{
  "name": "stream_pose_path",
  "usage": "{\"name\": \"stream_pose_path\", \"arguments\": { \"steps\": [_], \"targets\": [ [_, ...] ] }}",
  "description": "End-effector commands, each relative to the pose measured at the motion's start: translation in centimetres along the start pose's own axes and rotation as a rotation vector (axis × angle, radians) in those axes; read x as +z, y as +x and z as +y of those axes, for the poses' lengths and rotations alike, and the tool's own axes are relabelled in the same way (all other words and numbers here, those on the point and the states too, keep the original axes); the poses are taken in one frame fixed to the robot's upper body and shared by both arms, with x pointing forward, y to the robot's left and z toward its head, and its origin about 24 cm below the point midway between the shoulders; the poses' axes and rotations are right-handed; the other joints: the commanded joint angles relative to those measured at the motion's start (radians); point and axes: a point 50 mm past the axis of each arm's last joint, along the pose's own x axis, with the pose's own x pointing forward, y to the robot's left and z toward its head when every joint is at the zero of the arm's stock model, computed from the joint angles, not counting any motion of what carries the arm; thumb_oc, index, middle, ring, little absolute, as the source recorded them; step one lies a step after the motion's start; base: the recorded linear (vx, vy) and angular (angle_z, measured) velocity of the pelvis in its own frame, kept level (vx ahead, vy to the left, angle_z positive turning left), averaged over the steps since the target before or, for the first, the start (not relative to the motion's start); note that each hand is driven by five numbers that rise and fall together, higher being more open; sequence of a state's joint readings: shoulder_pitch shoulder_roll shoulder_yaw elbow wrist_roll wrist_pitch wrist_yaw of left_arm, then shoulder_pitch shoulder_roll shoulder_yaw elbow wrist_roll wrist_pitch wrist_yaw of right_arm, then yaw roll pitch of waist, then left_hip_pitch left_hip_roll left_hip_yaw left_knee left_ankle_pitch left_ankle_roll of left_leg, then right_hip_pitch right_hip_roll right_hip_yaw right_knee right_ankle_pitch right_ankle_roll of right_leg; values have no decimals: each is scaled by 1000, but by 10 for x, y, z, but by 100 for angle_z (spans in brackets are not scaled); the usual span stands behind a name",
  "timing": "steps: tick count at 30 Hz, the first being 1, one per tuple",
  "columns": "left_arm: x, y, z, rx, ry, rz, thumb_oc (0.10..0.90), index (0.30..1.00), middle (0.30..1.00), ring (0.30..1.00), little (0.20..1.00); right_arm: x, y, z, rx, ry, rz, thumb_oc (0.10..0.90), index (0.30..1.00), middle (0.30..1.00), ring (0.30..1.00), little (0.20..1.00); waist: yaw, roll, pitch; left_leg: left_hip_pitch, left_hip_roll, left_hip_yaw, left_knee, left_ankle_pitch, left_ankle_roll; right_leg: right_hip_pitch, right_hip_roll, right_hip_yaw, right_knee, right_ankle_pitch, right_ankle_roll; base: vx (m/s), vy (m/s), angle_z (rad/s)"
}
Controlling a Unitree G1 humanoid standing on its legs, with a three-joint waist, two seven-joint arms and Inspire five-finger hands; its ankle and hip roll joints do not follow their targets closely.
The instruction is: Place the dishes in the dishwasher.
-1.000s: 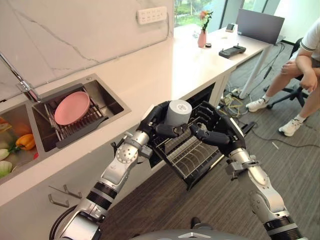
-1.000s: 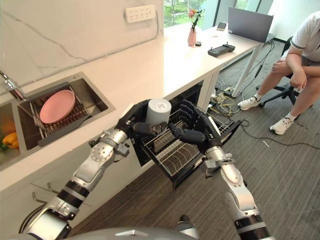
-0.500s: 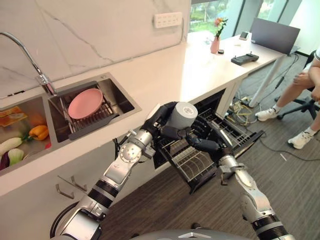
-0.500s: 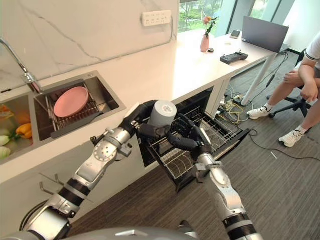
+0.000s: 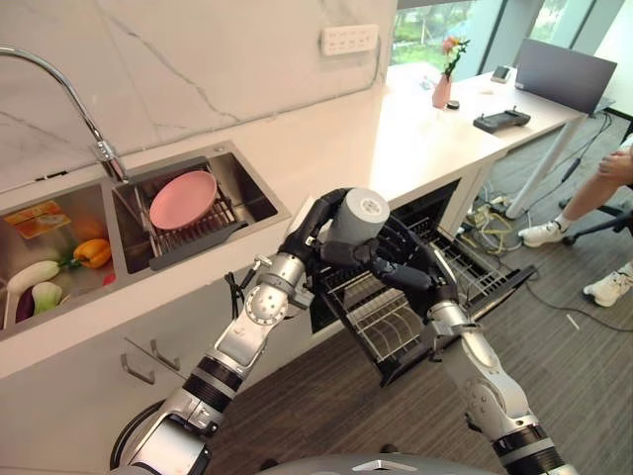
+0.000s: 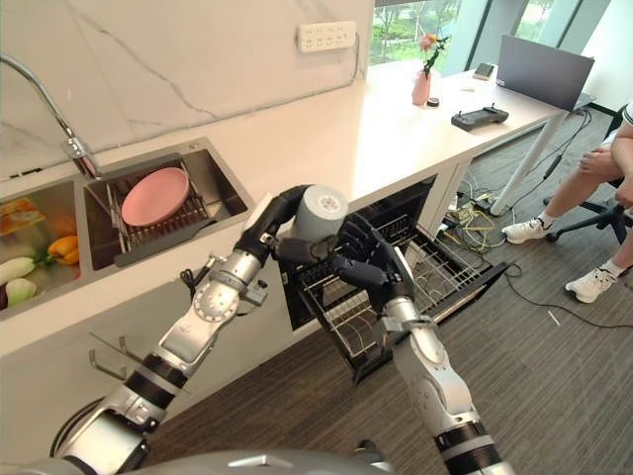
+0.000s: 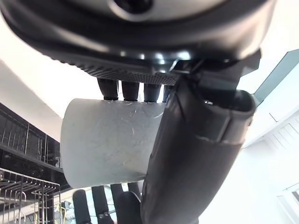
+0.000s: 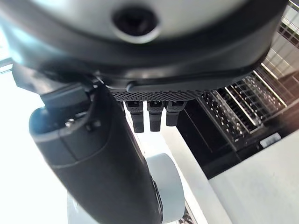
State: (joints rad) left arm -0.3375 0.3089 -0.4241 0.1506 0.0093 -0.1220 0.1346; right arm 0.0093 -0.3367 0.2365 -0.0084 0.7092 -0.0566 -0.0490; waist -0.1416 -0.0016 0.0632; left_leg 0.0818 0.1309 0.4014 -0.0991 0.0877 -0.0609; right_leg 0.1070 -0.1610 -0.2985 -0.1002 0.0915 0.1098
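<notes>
A grey cup is held upside down, tilted, above the pulled-out dishwasher rack, with my left hand shut round it. In the left wrist view the thumb lies across the cup. My right hand is just under and beside the cup, fingers stretched toward it and open; I cannot tell whether they touch it. The right wrist view shows the cup past the thumb. A pink plate rests on a rack in the sink.
The white counter runs above the open dishwasher. Vegetables lie in the left sink basin. A tap stands behind the sink. A seated person's legs are at the far right, with a desk and cables on the floor.
The camera has swung left, showing more of the sink. My right hand has drawn closer to the cup held by my left hand over the rack.
</notes>
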Motion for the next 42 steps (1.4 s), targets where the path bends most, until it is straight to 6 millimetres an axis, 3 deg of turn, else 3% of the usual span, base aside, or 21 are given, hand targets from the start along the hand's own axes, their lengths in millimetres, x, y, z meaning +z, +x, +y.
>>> {"name": "stream_pose_path", "arguments": {
  "steps": [1,10,11,13,18,31,42],
  "targets": [
    [29,29,26,94,123,-158,400,300,300,300,300,94,15,34,183,36,-482,800,900,900,900,900,9,-8,-30,95,20,5,20,-97,-49,-49,-47,-58,54,-53,54,0,0,0],
    [28,27,24,87,167,-167,400,300,300,300,300,99,12,42,262,44,-495,800,900,900,900,900,9,-10,-33,96,22,10,20,-95,-50,-48,-44,-57,51,-52,54,0,0,0],
    [24,25,35,120,207,-152,400,300,300,300,300,106,7,30,220,94,-537,800,900,900,900,900,6,-9,-34,94,24,11,20,-93,-52,-49,-43,-60,52,-54,55,0,0,0],
    [23,24,38,131,216,-147,400,300,300,300,300,106,6,29,221,133,-543,800,900,900,900,900,6,-10,-35,93,24,11,20,-92,-53,-49,-42,-60,51,-54,55,0,0,0],
    [22,22,38,136,227,-144,400,300,300,300,300,97,11,46,304,244,-474,800,900,900,900,900,15,-13,-37,94,27,14,19,-92,-55,-48,-42,-61,48,-50,54,0,0,0],
    [41,28,18,74,73,-210,400,300,300,300,300,70,33,46,248,46,-317,800,900,900,900,900,39,-18,-41,88,30,1,21,-88,-53,-38,-41,-79,42,-50,51,0,0,0],
    [55,29,-1,-7,-171,-239,400,300,300,300,300,68,59,54,164,-32,-314,800,900,900,900,900,66,-13,-40,82,26,-19,21,-89,-47,-28,-42,-90,38,-52,47,-1,0,2]
  ]
}}
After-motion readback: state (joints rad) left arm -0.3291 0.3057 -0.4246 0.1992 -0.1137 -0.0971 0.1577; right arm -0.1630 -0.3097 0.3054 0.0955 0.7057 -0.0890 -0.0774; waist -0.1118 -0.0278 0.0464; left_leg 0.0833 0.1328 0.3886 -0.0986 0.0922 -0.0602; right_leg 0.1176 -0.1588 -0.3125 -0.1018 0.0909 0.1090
